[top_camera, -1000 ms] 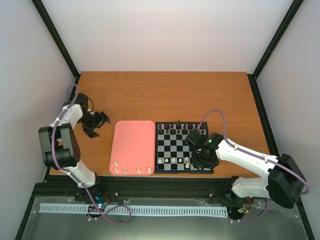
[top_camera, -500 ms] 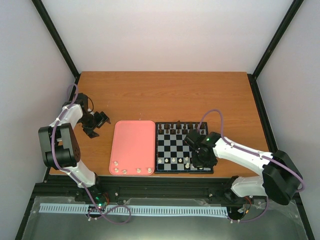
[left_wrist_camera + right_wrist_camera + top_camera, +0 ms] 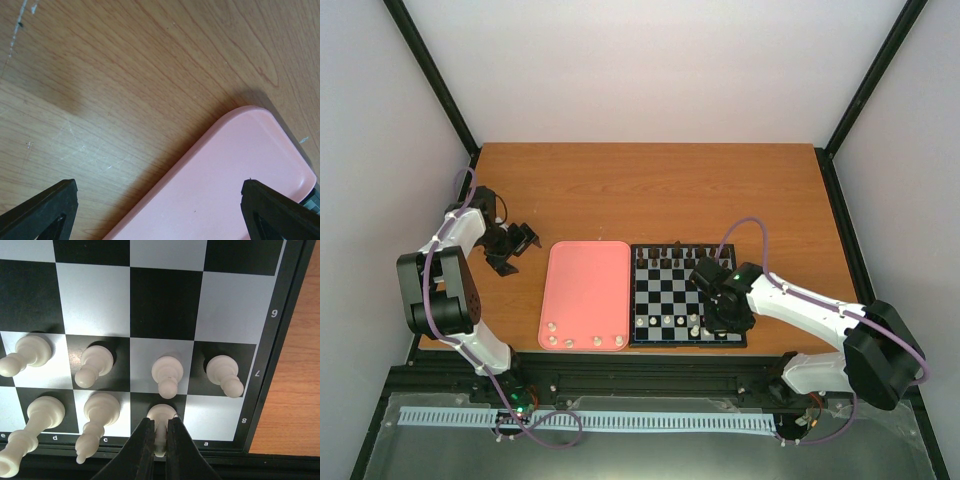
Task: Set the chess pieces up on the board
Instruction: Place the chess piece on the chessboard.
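Note:
The board [image 3: 165, 305] fills the right wrist view. My right gripper [image 3: 160, 432] is shut above a cream-white chess piece [image 3: 161, 414] that stands on the dark square second from the right in the near row. Four more cream pieces [image 3: 167, 371] stand in the row behind it and two [image 3: 100, 412] beside it to the left. From above, the right gripper [image 3: 718, 322] hangs over the board's [image 3: 685, 344] near right corner. My left gripper [image 3: 520, 240] hovers over the table left of the tray, open and holding nothing.
A pink tray [image 3: 588, 290] lies left of the board, with several cream pieces [image 3: 585, 341] along its near edge. Dark pieces [image 3: 670, 258] line the board's far rows. The left gripper [image 3: 160, 210] looks at the tray's [image 3: 240, 165] corner and bare wood [image 3: 110, 75].
My right arm has shifted slightly left over the board's near right corner, still shut above the piece. The left arm has not moved.

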Robot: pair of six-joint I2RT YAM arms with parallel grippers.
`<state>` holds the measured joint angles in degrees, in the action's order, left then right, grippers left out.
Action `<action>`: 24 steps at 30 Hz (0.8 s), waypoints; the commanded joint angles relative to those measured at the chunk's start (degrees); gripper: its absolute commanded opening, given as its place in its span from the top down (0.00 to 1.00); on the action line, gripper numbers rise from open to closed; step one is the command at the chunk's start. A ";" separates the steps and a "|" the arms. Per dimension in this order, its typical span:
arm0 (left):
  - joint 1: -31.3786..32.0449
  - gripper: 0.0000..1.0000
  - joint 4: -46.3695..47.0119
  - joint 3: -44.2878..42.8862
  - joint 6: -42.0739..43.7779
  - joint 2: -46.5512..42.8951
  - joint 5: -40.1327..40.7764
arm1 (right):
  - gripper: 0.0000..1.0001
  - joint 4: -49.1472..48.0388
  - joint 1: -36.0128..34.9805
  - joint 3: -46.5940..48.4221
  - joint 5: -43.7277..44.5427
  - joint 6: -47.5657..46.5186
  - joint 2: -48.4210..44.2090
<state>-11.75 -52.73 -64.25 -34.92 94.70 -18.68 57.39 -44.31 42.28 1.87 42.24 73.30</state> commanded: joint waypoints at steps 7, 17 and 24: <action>-0.34 0.00 -0.35 -1.94 0.55 0.86 -0.39 | 0.91 -1.65 0.55 -1.15 -2.58 -0.65 0.53; -0.35 0.00 -0.19 -1.76 0.56 0.76 -0.44 | 0.86 0.39 0.55 -0.85 -1.84 -1.02 -0.37; -0.30 0.00 -0.01 -1.80 0.46 0.90 -0.47 | 0.78 3.02 0.55 1.53 -1.08 -0.90 -3.31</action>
<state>-11.75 -52.73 -64.25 -34.92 95.09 -18.68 58.15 -44.27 41.89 -0.56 41.17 72.40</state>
